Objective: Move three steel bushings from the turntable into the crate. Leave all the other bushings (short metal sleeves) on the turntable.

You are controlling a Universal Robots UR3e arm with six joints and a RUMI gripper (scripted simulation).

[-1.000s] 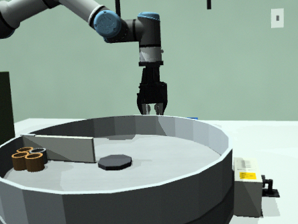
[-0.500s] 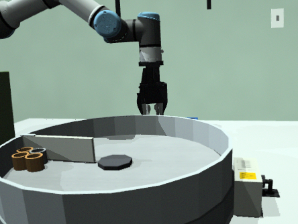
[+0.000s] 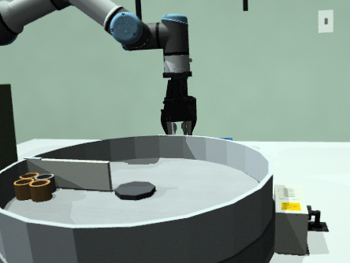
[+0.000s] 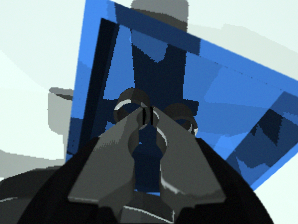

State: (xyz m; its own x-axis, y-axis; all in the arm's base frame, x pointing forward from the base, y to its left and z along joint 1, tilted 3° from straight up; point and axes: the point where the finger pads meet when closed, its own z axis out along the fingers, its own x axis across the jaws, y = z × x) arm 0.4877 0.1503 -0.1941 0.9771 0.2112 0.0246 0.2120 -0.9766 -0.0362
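You have the big grey turntable [image 3: 252, 189] filling the near side of the counter, with the blue crate [image 4: 240, 105] beyond its far rim, toward the counter's back edge. The gripper [image 3: 177, 127] hangs over that crate, its jaws nearly closed, pinching the wall of a steel bushing [image 4: 131, 104], and another steel bushing [image 4: 183, 118] lies in the crate just beside it. Near the counter's left edge, three brown bushings [image 3: 33, 187] and one grey bushing [image 3: 46, 179] huddle against the turntable's divider plate [image 3: 75, 173].
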